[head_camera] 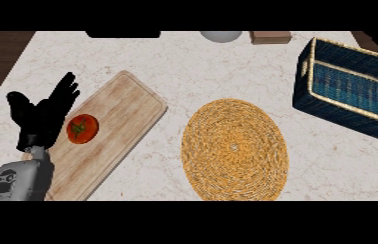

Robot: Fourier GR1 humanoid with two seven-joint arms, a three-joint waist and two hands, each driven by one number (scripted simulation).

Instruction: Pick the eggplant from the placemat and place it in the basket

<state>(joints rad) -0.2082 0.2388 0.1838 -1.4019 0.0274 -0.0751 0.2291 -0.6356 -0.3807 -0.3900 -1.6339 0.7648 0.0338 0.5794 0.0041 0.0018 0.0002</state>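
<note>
Left hand (40, 113): open, fingers up, resting at the cutting board (122, 118) by a tomato (82, 128).
Eggplant: not visible; placemat (234, 149) bare.
Basket (336, 85): holds nothing visible, though only partly seen.
Advice: locate eggplant before reaching.

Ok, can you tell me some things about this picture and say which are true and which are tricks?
1. A tomato lies on the wooden cutting board. True.
2. The woven placemat has an eggplant on it. False: nothing lies on it.
3. The blue basket sits at the counter's right side. True.
4. The left hand grips the tomato. False: it rests open beside it.
5. Both hands show. False: only the left.
</note>
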